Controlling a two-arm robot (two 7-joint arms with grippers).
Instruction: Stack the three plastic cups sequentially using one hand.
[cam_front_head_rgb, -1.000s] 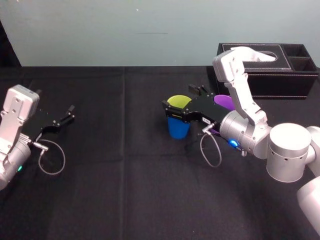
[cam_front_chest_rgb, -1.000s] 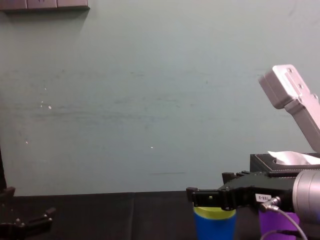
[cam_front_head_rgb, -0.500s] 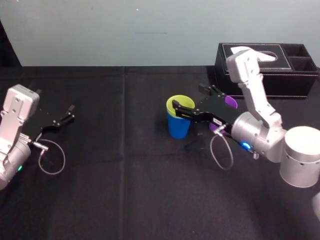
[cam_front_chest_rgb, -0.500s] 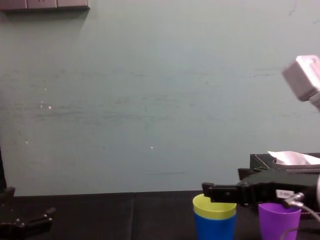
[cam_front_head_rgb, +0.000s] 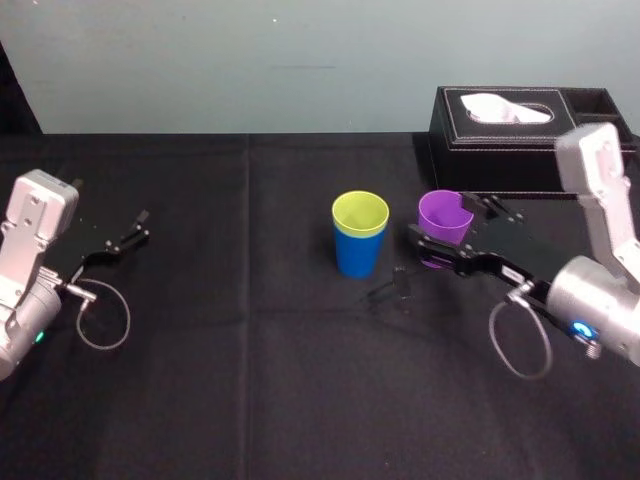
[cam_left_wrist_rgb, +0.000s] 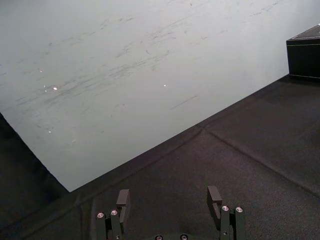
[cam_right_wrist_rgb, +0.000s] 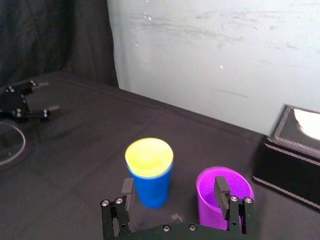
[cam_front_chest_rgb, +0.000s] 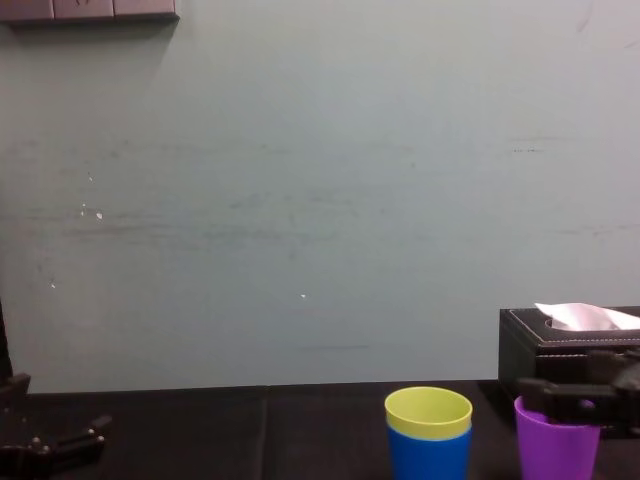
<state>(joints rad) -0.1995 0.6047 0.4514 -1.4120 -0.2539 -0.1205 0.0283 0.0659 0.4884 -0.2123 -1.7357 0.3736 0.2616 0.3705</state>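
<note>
Yellow-green cup (cam_front_head_rgb: 360, 209) is sitting nested inside the blue cup (cam_front_head_rgb: 357, 255), only its rim band showing above the blue one. The pair is standing upright on the black tablecloth (cam_front_head_rgb: 250, 350), just right of centre in the head view. To the right of the pair, near but apart from it, the purple cup (cam_front_head_rgb: 441, 226) is standing upright by itself with its mouth open to the top.

At the right of the head view the right gripper (cam_right_wrist_rgb: 173, 186) is drawing back to the right by the purple cup. Its fingers (cam_right_wrist_rgb: 220, 189) are spreading wide and gripping nothing. One is lying by the cup's lower left side and the other is crossing the far right part of its rim. In the chest view the black finger bar is hanging at about rim level at the lower right edge. Whether it is touching the cup, I cannot tell.

At the left middle of the head view the left gripper (cam_left_wrist_rgb: 168, 199) is resting parked over the cloth, its fingers (cam_left_wrist_rgb: 122, 198) also parting wide and empty.

In the upper right of the head view the black tissue box (cam_front_head_rgb: 500, 150) is standing behind the purple cup, a white tissue (cam_front_head_rgb: 505, 105) poking from its top.
</note>
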